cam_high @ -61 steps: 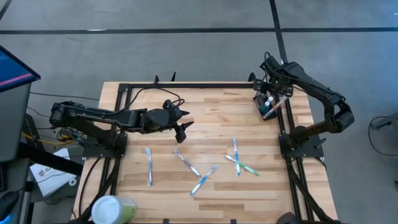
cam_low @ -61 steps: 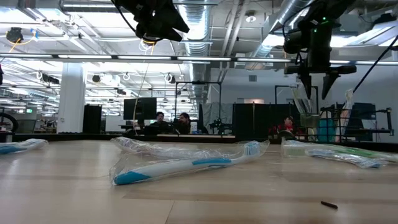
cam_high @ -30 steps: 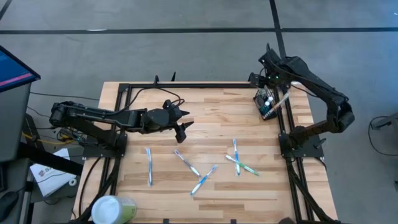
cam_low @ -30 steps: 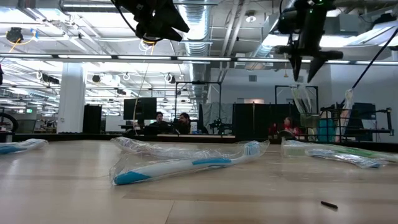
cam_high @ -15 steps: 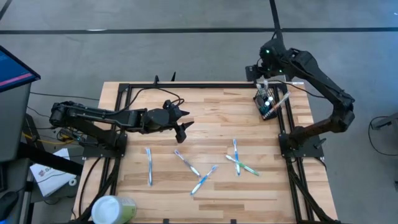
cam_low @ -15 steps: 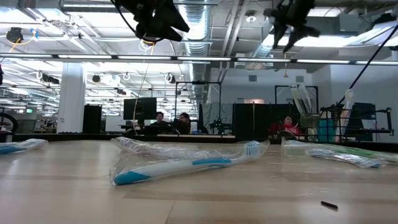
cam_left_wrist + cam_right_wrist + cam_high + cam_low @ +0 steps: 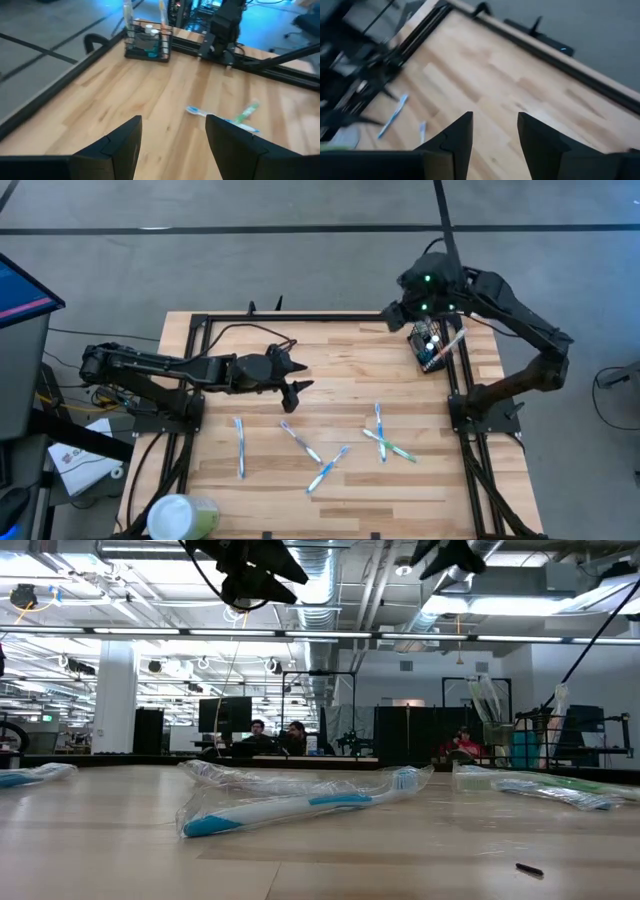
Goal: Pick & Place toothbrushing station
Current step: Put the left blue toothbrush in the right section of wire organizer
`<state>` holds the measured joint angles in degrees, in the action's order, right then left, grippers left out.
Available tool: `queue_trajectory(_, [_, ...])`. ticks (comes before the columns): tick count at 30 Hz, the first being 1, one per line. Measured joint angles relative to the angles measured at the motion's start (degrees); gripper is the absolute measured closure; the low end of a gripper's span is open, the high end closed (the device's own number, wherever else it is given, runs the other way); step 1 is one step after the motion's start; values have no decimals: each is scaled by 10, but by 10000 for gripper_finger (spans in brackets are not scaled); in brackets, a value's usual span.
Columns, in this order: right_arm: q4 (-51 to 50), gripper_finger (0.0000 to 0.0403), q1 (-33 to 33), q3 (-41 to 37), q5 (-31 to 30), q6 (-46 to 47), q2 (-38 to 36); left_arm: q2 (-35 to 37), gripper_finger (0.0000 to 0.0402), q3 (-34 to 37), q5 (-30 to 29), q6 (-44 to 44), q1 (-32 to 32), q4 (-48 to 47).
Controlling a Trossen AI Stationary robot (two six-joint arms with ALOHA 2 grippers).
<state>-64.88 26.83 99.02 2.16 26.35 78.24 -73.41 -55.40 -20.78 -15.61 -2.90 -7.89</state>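
My right gripper point(image 7: 400, 313) has swung up and away from the black holder point(image 7: 430, 346) over the last couple of seconds; it now hangs over the far edge of the table point(image 7: 330, 395), beside the holder rather than above it. In its own wrist view the two fingers point(image 7: 455, 137) stand apart with bare wood between them, so nothing is carried. The holder sits at the far right side of the table against the frame rail, with brushes standing in it, one slanting out toward the right. I read that as a drop just finished: the arm is clearing off, probably heading back for another brush. Five wrapped toothbrushes point(image 7: 312, 448) lie scattered on the near half of the table, so most of the work remains. My left gripper point(image 7: 297, 387) hangs over the table's middle, fingers point(image 7: 120, 145) apart and empty, barely shifted. A pale green cup point(image 7: 182, 516) stands at the near left corner.
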Motion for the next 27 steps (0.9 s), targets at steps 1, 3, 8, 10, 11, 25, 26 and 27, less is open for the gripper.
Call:
queue_trajectory(1, [1,257,-13,0,0,0,0,0,188,0,7,-6,0,0])
queue_trajectory(3, [5,260,-39,0,0,-8,0,0,188,0,24,-24,0,0])
queue_trajectory(8, [11,268,-93,0,10,-15,0,0,188,0,57,-71,0,-2])
queue_trajectory(10, [11,272,-111,0,10,-15,0,0,188,0,70,-93,0,-2])
queue_trajectory(11, [11,274,-121,0,10,-15,0,0,188,0,76,-106,0,-2])
queue_trajectory(25, [58,283,-253,-1,-42,8,-22,0,188,-1,96,-356,-32,-103])
queue_trajectory(26, [66,283,-265,-1,-47,5,-28,0,188,-1,91,-375,-37,-108])
queue_trajectory(27, [72,283,-274,-1,-50,0,-34,0,188,-1,87,-392,-42,-110])
